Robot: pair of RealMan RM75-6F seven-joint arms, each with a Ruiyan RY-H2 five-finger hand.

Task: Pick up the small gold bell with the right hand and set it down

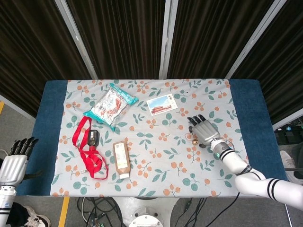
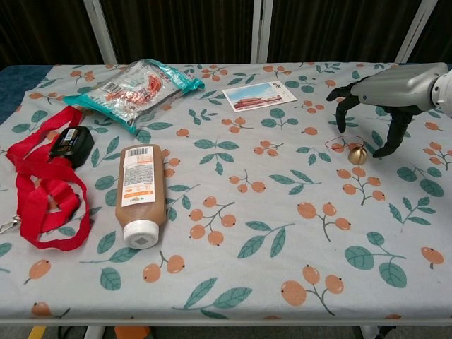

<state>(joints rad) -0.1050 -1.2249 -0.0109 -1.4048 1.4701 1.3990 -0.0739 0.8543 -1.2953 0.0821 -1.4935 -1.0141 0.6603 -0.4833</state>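
Observation:
The small gold bell (image 2: pixel 357 155) sits on the floral tablecloth with a thin red cord looped behind it; in the head view the bell (image 1: pixel 194 141) shows just left of my right hand. My right hand (image 2: pixel 387 96) hovers above and just right of the bell, palm down, fingers spread and curved downward, holding nothing. In the head view the right hand (image 1: pixel 204 131) partly covers the cord. My left hand (image 1: pixel 15 163) hangs off the table's left edge, fingers apart, empty.
A brown bottle (image 2: pixel 140 192) lies at centre left, beside a red lanyard (image 2: pixel 42 189) with a black tag. A snack bag (image 2: pixel 128 91) and a postcard (image 2: pixel 259 96) lie toward the back. The table's blue edge (image 1: pixel 248 101) runs along the right.

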